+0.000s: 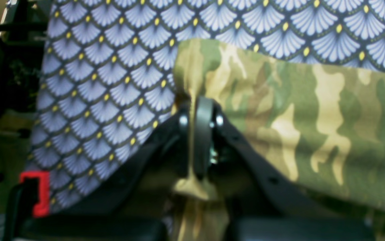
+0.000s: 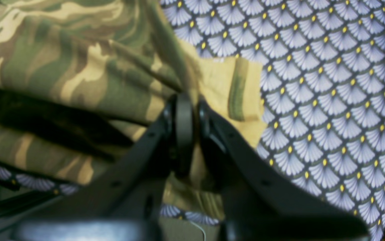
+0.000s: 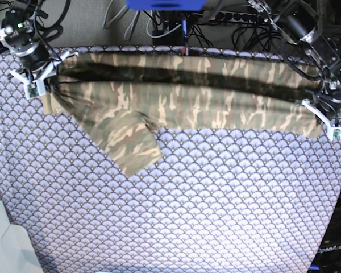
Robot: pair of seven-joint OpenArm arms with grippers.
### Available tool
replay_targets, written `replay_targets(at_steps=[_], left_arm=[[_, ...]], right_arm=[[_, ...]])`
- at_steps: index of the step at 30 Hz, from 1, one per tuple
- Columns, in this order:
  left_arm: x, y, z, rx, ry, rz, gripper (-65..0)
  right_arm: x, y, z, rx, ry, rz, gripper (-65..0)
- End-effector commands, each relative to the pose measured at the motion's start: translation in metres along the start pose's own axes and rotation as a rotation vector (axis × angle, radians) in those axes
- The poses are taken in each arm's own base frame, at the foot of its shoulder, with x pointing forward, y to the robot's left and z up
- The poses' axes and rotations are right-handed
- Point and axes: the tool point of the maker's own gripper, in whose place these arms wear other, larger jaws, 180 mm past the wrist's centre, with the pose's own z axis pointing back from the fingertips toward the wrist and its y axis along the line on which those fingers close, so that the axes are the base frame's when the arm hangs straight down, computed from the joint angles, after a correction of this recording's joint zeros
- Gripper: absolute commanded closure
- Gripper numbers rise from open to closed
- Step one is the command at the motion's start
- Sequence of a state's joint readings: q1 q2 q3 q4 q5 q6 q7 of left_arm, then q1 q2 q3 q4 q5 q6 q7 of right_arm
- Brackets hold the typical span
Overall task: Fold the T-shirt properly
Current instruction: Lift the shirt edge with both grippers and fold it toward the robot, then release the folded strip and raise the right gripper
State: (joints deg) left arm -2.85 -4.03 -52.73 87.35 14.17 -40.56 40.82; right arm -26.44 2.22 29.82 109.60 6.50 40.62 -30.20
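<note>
1. The T-shirt [image 3: 187, 108] lies stretched along the far edge of the tablecloth [image 3: 176, 210], 1 sleeve pointing toward the near side.
2. The left gripper [image 1: 201, 110] and right gripper [image 2: 187, 100] are each clamped on an end.
3. It looks light, limp and crease-prone; pinch hems or corners.

The T-shirt [image 3: 187, 96] far edge lies hidden in shadowed folds.

tablecloth [image 3: 176, 205]: fan-scale print, covers table | cables [image 3: 159, 17]: behind far edge
</note>
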Motion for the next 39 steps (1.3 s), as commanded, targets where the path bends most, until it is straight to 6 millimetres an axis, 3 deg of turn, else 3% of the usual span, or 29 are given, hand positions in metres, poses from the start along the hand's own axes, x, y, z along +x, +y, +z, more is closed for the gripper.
replay_targets(at_steps=[1,4,9,15,19,24,27,30,33,35,39], left_arm=[[0.020,0.016,0.009,0.051,-0.046,-0.017,-0.8],[0.025,0.020,0.016,0.074,-0.036,-0.033,-0.8],[0.021,0.022,0.018,0.079,-0.024,-0.034,-0.8],[-0.001,0.022,0.024,0.084,0.021,-0.057,-0.8],[-0.007,0.018,0.023,0.073,0.032,-0.050,-0.8],[-0.021,0.015,0.022,0.060,0.061,-0.052,-0.8],[-0.039,0.011,0.017,0.037,0.106,-0.042,-0.9],[-0.057,0.008,0.014,0.017,0.145,-0.035,-1.0],[-0.059,0.006,0.012,0.009,0.144,-0.030,-1.4],[-0.059,0.005,0.012,0.008,0.145,-0.028,-4.8],[-0.059,0.004,0.012,0.008,0.142,-0.028,-19.6]], right_arm=[[0.011,-0.008,0.004,-0.019,-0.039,0.016,-0.7],[0.012,-0.009,0.005,-0.023,-0.055,0.016,-0.7],[0.002,-0.027,0.015,-0.089,-0.036,-0.018,-1.0],[-0.003,-0.043,0.023,-0.138,-0.028,-0.031,-1.0],[-0.007,-0.039,0.022,-0.128,-0.014,-0.031,-1.0],[-0.030,-0.029,0.014,-0.087,0.037,-0.070,-1.1],[-0.042,-0.029,0.011,-0.079,0.064,-0.090,-1.1],[-0.046,-0.030,0.012,-0.083,0.073,-0.094,-1.1],[-0.046,-0.031,0.012,-0.085,0.076,-0.094,-1.2],[-0.046,-0.031,0.013,-0.085,0.076,-0.093,-2.7],[-0.048,-0.031,0.014,-0.086,0.081,-0.094,-11.6]])
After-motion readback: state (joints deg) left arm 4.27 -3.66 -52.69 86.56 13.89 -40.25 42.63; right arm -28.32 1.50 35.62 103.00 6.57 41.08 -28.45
